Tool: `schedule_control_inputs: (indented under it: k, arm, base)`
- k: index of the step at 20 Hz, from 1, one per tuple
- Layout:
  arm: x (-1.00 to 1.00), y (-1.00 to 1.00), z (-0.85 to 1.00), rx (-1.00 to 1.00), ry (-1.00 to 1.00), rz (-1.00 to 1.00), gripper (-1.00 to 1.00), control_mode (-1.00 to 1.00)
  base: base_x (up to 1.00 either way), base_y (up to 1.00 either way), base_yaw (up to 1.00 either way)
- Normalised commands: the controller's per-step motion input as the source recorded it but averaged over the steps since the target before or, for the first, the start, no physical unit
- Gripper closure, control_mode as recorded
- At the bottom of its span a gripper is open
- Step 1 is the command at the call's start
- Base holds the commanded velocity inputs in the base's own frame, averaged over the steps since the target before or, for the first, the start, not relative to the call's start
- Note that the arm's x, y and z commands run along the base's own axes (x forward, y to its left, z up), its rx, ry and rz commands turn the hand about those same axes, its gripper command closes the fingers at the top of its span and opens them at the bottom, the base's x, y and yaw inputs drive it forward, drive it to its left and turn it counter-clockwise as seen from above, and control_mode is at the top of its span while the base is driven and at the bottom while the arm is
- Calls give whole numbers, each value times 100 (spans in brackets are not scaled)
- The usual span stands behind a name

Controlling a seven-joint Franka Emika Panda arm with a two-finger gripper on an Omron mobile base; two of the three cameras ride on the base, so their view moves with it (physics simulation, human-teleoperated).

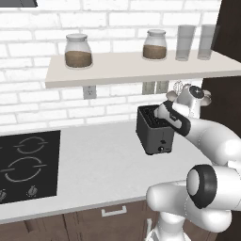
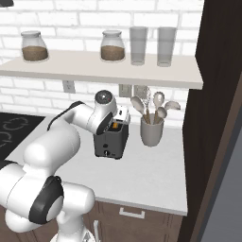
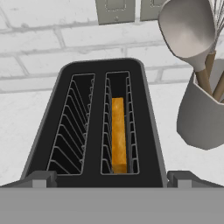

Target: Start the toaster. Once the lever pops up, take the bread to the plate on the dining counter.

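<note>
The dark toaster (image 1: 154, 132) (image 2: 110, 141) (image 3: 94, 127) stands on the grey countertop by the brick wall. The bread (image 3: 118, 133) sits upright, low in the right-hand slot of the hand view, and shows as an orange sliver (image 2: 115, 125) in the right base view. The left slot holds nothing. My gripper (image 3: 111, 180) hangs directly over the toaster's top, open wide, with one fingertip (image 3: 40, 179) at each side of the toaster's near end and nothing between them. The plate and the dining counter are out of view.
A grey crock of spoons and a whisk (image 2: 152, 130) (image 3: 203, 116) stands close to the toaster's right. Above it a shelf (image 1: 136, 70) carries jars and glasses. The black cooktop (image 1: 28, 162) lies at the left. A tall dark cabinet (image 2: 215, 118) bounds the right.
</note>
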Motion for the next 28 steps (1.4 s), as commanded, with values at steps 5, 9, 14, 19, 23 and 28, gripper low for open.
schedule_control_inputs:
  k: [5,9,14,19,23,28]
  arm:
    - [0,0,0,0,0,0,-100,-100]
    - [0,0,0,0,0,0,-100,-100]
    - [0,0,0,0,0,0,-100,-100]
    - [0,0,0,0,0,0,-100,-100]
    - [0,0,0,0,0,0,-100,-100]
    - [0,0,0,0,0,0,-100,-100]
  base:
    - [0,0,0]
    - [0,0,0]
    - [0,0,0]
    - [0,0,0]
    - [0,0,0]
    - [0,0,0]
